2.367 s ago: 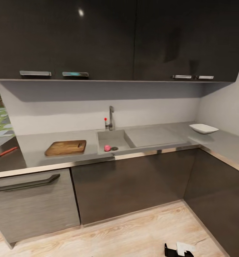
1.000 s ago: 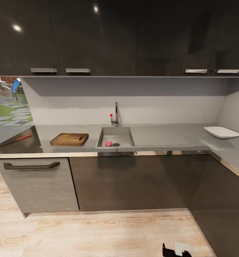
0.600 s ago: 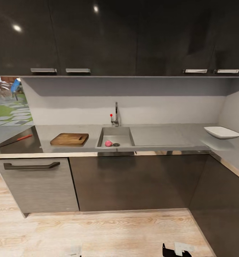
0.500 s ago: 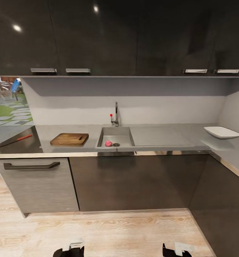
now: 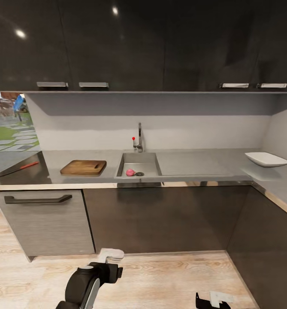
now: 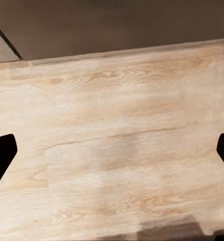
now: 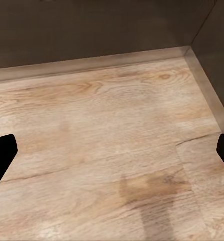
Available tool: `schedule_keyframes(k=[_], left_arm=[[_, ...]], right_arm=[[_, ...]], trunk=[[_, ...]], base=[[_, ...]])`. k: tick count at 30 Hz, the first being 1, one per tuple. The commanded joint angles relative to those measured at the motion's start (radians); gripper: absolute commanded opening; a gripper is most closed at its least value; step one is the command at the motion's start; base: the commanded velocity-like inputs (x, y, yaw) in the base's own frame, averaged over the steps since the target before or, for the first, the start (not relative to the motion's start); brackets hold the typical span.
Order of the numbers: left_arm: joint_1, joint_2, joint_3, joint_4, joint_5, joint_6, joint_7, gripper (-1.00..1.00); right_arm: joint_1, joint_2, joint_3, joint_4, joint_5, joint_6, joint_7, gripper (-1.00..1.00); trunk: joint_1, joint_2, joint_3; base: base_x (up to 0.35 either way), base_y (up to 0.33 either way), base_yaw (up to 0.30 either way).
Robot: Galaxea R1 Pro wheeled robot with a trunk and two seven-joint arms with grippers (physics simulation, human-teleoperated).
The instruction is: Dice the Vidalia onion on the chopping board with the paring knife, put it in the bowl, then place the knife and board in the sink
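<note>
Down low, the left arm (image 5: 89, 281) hangs over the wood floor (image 5: 160, 279), its fingers (image 6: 1, 155) spread wide with nothing between; the right fingers (image 7: 1, 153) stand just as wide. Up on the bench (image 5: 194, 165), the board (image 5: 83, 167) lies just left of the sink (image 5: 139, 164), the knife (image 5: 23, 165) further left. In the basin sits the onion (image 5: 129, 172), pinkish beside the drain: likely light, firm, smooth and apt to roll, so pinch it across its middle. The bowl (image 5: 267, 159) waits far right. No writing or labels readable.
</note>
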Motion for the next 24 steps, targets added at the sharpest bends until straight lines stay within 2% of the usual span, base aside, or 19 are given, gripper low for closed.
schedule_keyframes(k=[1,4,6,8,10,12,13,14,16,17,18,21,23,24], left_arm=[[-0.021,-0.003,-0.024,-0.006,-0.001,0.012,0.005,1.0],[-0.07,-0.007,-0.049,-0.011,-0.001,0.02,0.006,1.0],[-0.142,-0.01,-0.059,-0.012,0.001,0.025,0.007,1.0],[-0.182,-0.011,-0.062,-0.013,0.003,0.028,0.008,1.0],[-0.272,-0.012,-0.064,-0.013,0.002,0.03,0.008,1.0],[-0.395,-0.012,-0.065,-0.013,0.005,0.032,0.008,1.0],[-0.56,-0.012,-0.065,0.006,0.008,0.034,0.009,1.0],[-0.589,-0.012,-0.065,0.012,0.009,0.034,0.009,1.0],[-0.693,-0.013,-0.064,0.051,0.011,0.034,0.01,1.0],[-0.718,-0.013,-0.064,0.066,0.012,0.035,0.011,1.0],[-0.769,-0.014,-0.064,0.101,0.014,0.035,0.011,1.0],[-0.863,-0.014,-0.063,0.187,0.025,0.035,0.011,1.0],[-0.924,-0.014,-0.063,0.252,0.045,0.034,0.011,1.0],[-0.96,-0.014,-0.062,0.288,0.066,0.034,0.012,1.0]], right_arm=[[-0.001,0.0,-0.005,0.0,0.011,-0.002,-0.006,1.0],[-0.001,0.0,-0.005,0.0,0.011,-0.002,-0.006,1.0],[-0.001,0.0,-0.005,0.0,0.011,-0.001,-0.006,1.0],[-0.001,0.0,-0.005,0.0,0.011,-0.001,-0.006,1.0],[-0.001,0.0,-0.005,0.0,0.011,-0.002,-0.006,1.0],[-0.001,0.0,-0.005,-0.001,0.011,-0.002,-0.006,1.0],[-0.001,0.001,-0.005,-0.001,0.011,-0.002,-0.006,1.0],[-0.001,0.001,-0.005,-0.001,0.011,-0.002,-0.006,1.0],[-0.001,0.002,-0.005,-0.001,0.011,-0.002,-0.006,1.0],[-0.001,0.002,-0.005,-0.001,0.011,-0.002,-0.006,1.0],[-0.001,0.002,-0.005,-0.001,0.011,-0.002,-0.006,1.0],[0.0,0.003,-0.005,-0.001,0.011,-0.002,-0.006,1.0],[-0.001,0.004,-0.005,-0.001,0.011,-0.002,-0.006,1.0],[-0.001,0.005,-0.005,-0.001,0.011,-0.002,-0.006,1.0]], trunk=[[0.0,-0.001,-0.001],[0.0,-0.001,-0.001],[0.0,-0.001,-0.001],[0.0,-0.001,-0.001],[0.0,-0.001,-0.001],[0.0,-0.001,-0.001],[0.0,-0.001,-0.001],[0.0,-0.001,-0.001],[0.0,-0.001,-0.001],[0.0,-0.001,-0.001],[0.0,-0.001,-0.001],[0.0,-0.001,-0.001],[0.0,-0.001,-0.001],[0.0,-0.001,-0.001]], base=[[0.0,0.0,0.0],[0.0,0.0,0.0],[0.0,0.0,0.0],[0.0,0.0,0.0],[0.0,0.0,0.0],[0.0,0.0,0.0],[0.0,0.0,0.0],[0.0,0.0,0.0],[0.0,0.0,0.0],[0.0,0.0,0.0],[0.0,0.0,0.0],[0.0,0.0,0.0],[0.0,0.0,0.0],[0.0,0.0,0.0]])
